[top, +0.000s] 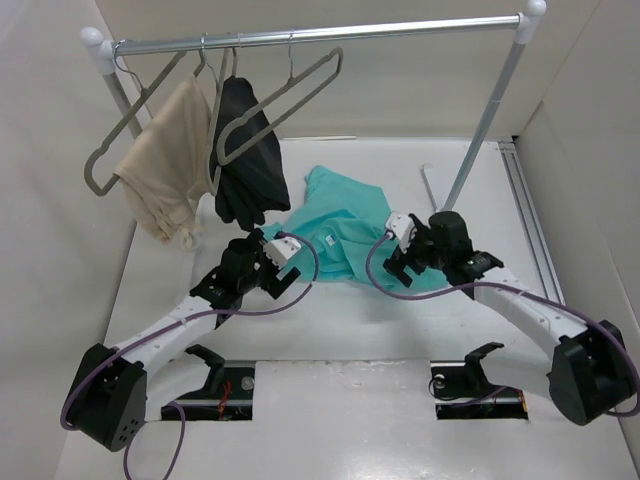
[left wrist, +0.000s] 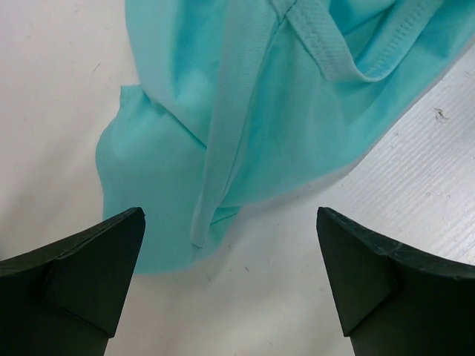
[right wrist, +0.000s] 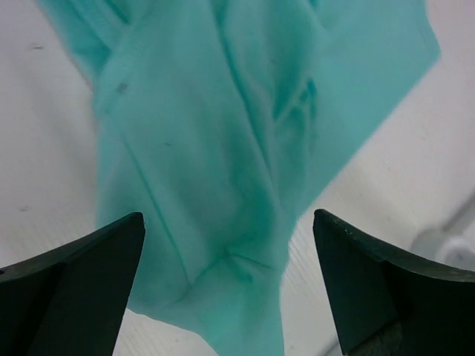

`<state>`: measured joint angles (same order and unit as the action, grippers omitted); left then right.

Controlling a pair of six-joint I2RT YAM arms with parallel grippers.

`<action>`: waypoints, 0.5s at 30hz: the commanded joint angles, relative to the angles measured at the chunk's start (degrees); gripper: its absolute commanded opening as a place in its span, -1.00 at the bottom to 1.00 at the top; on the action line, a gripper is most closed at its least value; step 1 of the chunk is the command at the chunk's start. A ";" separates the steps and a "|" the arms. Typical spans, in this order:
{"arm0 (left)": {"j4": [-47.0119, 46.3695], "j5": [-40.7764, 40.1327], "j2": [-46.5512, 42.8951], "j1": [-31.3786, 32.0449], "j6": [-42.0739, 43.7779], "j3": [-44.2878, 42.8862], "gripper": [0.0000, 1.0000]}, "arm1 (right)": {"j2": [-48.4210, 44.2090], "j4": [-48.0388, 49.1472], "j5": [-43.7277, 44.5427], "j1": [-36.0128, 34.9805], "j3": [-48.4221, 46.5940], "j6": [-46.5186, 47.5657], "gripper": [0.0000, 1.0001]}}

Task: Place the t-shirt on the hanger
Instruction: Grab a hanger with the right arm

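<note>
The teal t-shirt lies crumpled on the white table, between my two grippers. The empty grey-taupe hanger hangs by its silver hook on the rack's rail, right of the black garment. My left gripper is open and empty, low over the shirt's left edge; in the left wrist view a sleeve and the neck band lie just ahead of its fingers. My right gripper is open and empty at the shirt's right edge; in the right wrist view a folded part of the shirt lies between its fingers.
A beige garment and a black garment hang on like hangers at the left of the metal rail. The rack's right pole slants down to the table behind my right arm. White walls close in the table.
</note>
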<state>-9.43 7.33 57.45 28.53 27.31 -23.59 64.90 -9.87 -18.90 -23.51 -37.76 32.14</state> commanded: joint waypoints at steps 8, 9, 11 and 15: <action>-0.94 -9.62 -1.29 0.29 -6.24 -1.81 1.00 | 22.43 -10.77 -4.32 -18.85 -20.15 18.66 0.99; -0.94 -9.62 -1.29 0.29 -5.00 -1.28 1.00 | 24.72 -12.44 -3.18 -18.86 -21.38 18.66 0.99; -0.94 -7.96 -1.90 0.29 -2.54 -0.66 1.00 | 30.35 -13.68 -0.80 -18.86 -24.55 19.18 0.91; -1.47 -7.33 -1.90 0.29 -1.65 -0.05 1.00 | 35.73 -16.05 0.09 -18.86 -31.31 19.19 -0.64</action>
<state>-9.43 -0.14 57.01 28.53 24.18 -23.59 99.70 -21.61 -19.88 -42.70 -63.66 49.52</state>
